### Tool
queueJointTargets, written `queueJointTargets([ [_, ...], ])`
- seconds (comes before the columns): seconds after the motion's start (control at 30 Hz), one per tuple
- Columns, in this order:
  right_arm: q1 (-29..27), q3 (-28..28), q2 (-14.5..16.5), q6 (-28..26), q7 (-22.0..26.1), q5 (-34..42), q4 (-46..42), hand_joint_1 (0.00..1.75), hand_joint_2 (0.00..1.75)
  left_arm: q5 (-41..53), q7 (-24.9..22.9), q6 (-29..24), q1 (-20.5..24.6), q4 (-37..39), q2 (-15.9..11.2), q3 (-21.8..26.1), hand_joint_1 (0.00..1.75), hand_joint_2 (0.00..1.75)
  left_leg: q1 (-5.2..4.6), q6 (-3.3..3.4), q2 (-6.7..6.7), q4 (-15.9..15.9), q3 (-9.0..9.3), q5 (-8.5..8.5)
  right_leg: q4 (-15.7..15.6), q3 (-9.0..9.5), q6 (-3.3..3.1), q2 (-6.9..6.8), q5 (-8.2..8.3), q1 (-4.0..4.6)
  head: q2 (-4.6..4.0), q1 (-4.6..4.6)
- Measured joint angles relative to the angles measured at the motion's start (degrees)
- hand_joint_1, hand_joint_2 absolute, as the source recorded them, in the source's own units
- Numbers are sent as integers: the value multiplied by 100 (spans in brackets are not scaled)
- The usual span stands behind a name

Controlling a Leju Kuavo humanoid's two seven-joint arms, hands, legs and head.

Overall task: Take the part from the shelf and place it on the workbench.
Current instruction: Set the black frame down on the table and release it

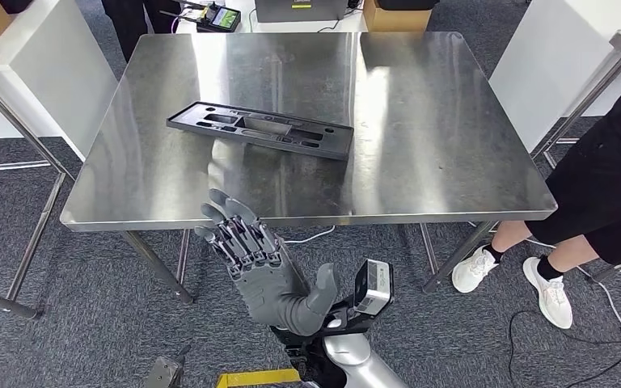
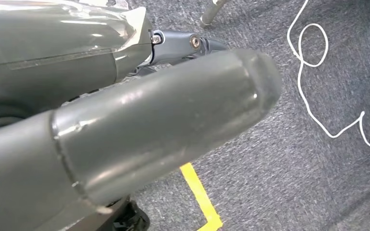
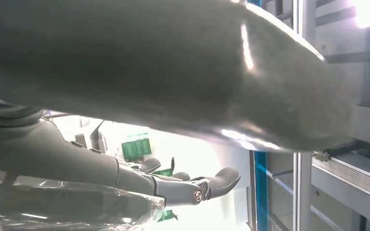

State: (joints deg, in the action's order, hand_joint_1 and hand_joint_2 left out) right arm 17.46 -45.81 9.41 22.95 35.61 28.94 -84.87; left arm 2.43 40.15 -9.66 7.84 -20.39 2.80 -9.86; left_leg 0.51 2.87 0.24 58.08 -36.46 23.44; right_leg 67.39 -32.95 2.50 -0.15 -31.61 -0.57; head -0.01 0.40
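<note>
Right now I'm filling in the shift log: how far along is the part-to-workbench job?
It looks essentially finished. Done: the dark part lies flat on the steel workbench, with nothing touching it. In hand: nothing; the right hand is raised in front of the bench's near edge, fingers spread and empty. The left hand shows over the carpet, too close to judge. Left: probably just lowering the arm.

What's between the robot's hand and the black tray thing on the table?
In the head view, just bare shiny workbench lies between the right hand and the part.
</note>
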Motion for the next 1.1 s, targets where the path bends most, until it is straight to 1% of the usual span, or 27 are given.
queueJointTargets([
  [0.07, 27, -1, 15, 0, -10, 8, 3, 0, 0, -1, 0, -1, 2, 1, 1, 1, 0, 0, -20, -53, 2, 3, -72, -97, -778, 506, -26, 1, 81, 38, -1, -4],
  [0.1, 47, -1, 25, 0, -19, 18, 6, 0, 0, -2, 0, -1, 4, 1, 1, 1, 0, 0, -26, -83, 8, -2, -91, -147, -1003, 629, -55, 5, 73, 60, -1, -7],
  [0.13, 65, -2, 33, 0, -28, 31, 11, 0, 0, -2, -1, -1, 4, 2, 2, 1, 0, 0, -29, -114, 15, -11, -105, -198, -1097, 655, -82, 9, 71, 87, -1, -12],
  [0.2, 88, -4, 43, 0, -44, 53, 31, 0, 0, -2, -1, -1, 3, 3, -5, 0, 0, 0, -16, -172, 5, -1, -137, -223, -1124, 582, -152, 5, 156, 44, -1, -14],
  [0.23, 97, -11, 48, 0, -49, 60, 44, 0, 0, -2, -1, -2, 1, 4, -10, 0, 0, 0, -2, -204, -8, 86, -178, -99, -1132, 545, -212, -4, 214, 14, -1, -22],
  [0.27, 106, -18, 52, 0, -51, 68, 59, 0, 0, -3, 0, -2, 0, 4, -15, -1, 0, 0, 13, -237, -23, 270, -242, 123, -1146, 504, -271, -13, 280, -18, -1, -39],
  [0.33, 114, -34, 58, 0, -51, 88, 94, 0, 0, -9, 0, -3, -5, 4, -21, -2, 0, 0, 56, -308, -37, 927, -409, 702, -1138, 382, -357, -26, 402, -6, 0, -68],
  [0.37, 114, -37, 56, 1, -49, 97, 114, 0, 0, -14, -1, -4, -8, 4, -21, -2, 0, 0, 76, -342, -39, 1282, -473, 877, -1131, 307, -365, -30, 461, 5, 0, -75],
  [0.4, 112, -40, 54, 1, -45, 104, 137, 0, 0, -21, -1, -5, -12, 4, -22, -2, 0, 0, 102, -374, -39, 1544, -488, 916, -1121, 227, -361, -33, 518, 11, -1, -73],
  [0.43, 111, -44, 52, 2, -42, 110, 158, 0, 0, -28, -1, -5, -15, 3, -22, -2, 0, 0, 133, -404, -39, 1648, -428, 826, -1105, 147, -342, -34, 570, 11, 0, -77],
  [0.47, 112, -49, 52, 3, -38, 114, 175, 0, 0, -37, -1, -6, -16, 2, -23, -2, 0, 0, 167, -430, -37, 1568, -281, 659, -1080, 69, -320, -35, 615, 5, -1, -75],
  [0.5, 116, -54, 54, 4, -36, 118, 189, 0, 0, -45, 0, -7, -15, -2, -23, -2, 0, 0, 206, -459, -37, 1300, -34, 504, -1040, -8, -292, -35, 652, -3, -1, -77],
  [0.57, 136, -64, 62, 7, -32, 122, 200, 0, 0, -57, 0, -7, -7, -19, -18, -2, 0, 0, 230, -493, -59, 569, 503, 506, -952, -142, -222, -32, 713, 1, -1, -79],
  [0.6, 153, -68, 68, 9, -30, 123, 201, 0, 0, -61, 0, -8, -2, -29, -16, -2, 0, 0, 219, -482, -71, 282, 670, 585, -919, -191, -171, -32, 750, 10, -1, -77],
  [0.63, 167, -73, 74, 10, -26, 125, 203, 0, 0, -65, 0, -10, 0, -37, -15, -2, 0, 0, 183, -446, -82, 135, 725, 657, -912, -228, -116, -32, 797, 18, -1, -75],
  [0.7, 182, -79, 76, 12, -17, 129, 214, 0, 0, -71, 0, -15, -2, -42, -16, -2, 0, 0, 129, -304, -70, 64, 647, 591, -908, -300, -10, -31, 878, 9, -1, -71],
  [0.73, 183, -81, 73, 13, -13, 133, 224, 0, 0, -74, 0, -17, -2, -42, -15, -2, 0, 0, 107, -221, -57, 54, 586, 525, -869, -364, 11, -25, 841, -2, 0, -73],
  [0.77, 182, -81, 67, 13, -8, 136, 234, 0, 0, -77, 0, -19, -1, -42, -16, -1, 0, 0, 95, -138, -41, 40, 510, 449, -727, -465, -7, -19, 690, -8, -1, -64],
  [0.8, 184, -81, 58, 13, -3, 138, 244, 0, 0, -82, 0, -24, 1, -42, -19, 1, 0, 0, 86, -67, -25, 31, 426, 370, -479, -582, -46, -14, 454, -14, -1, -58],
  [0.87, 182, -81, 43, 13, 3, 139, 262, 0, 0, -90, 0, -36, 1, -42, -27, 5, 0, 0, 54, -1, -12, 33, 249, 228, 245, -789, -120, -7, -54, -18, -1, -43],
  [0.9, 181, -81, 36, 13, 4, 139, 274, 0, 0, -92, 0, -40, 0, -42, -30, 6, 0, 0, 44, 7, -7, 35, 157, 157, 573, -828, -107, -6, -178, -19, -1, -43],
  [0.93, 180, -81, 30, 13, 4, 139, 285, 0, 0, -92, 0, -41, 0, -42, -30, 6, 0, 0, 36, 5, -3, 37, 67, 87, 779, -808, -68, -5, -196, -17, -1, -43],
  [0.97, 179, -81, 25, 14, 4, 139, 294, 0, 0, -92, 0, -40, -1, -42, -29, 5, 0, 0, 30, -3, 1, 40, -30, 11, 801, -691, -10, -4, -108, -14, -1, -42],
  [1.0, 180, -81, 23, 14, 4, 139, 301, 0, 0, -91, 0, -40, -1, -42, -28, 5, 0, 0, 28, -18, 3, 43, -122, -65, 622, -472, 39, -3, 24, -8, -1, -43],
  [1.03, 184, -81, 25, 15, 4, 139, 304, 0, 0, -91, 0, -40, 0, -43, -27, 4, 0, 0, 26, -37, 3, 47, -198, -138, 278, -164, 60, -3, 117, -2, -1, -42],
  [1.07, 192, -81, 34, 16, 5, 139, 306, 0, 0, -90, 0, -40, -1, -44, -26, 5, 0, 0, 20, -65, 0, 52, -268, -208, -190, 203, 50, -3, 129, 19, -1, -40],
  [1.1, 204, -82, 46, 17, 7, 139, 306, 0, 0, -90, 0, -41, -1, -46, -26, 5, 0, 0, 14, -97, 2, 54, -312, -276, -609, 484, 10, 0, 67, 43, 0, -45],
])
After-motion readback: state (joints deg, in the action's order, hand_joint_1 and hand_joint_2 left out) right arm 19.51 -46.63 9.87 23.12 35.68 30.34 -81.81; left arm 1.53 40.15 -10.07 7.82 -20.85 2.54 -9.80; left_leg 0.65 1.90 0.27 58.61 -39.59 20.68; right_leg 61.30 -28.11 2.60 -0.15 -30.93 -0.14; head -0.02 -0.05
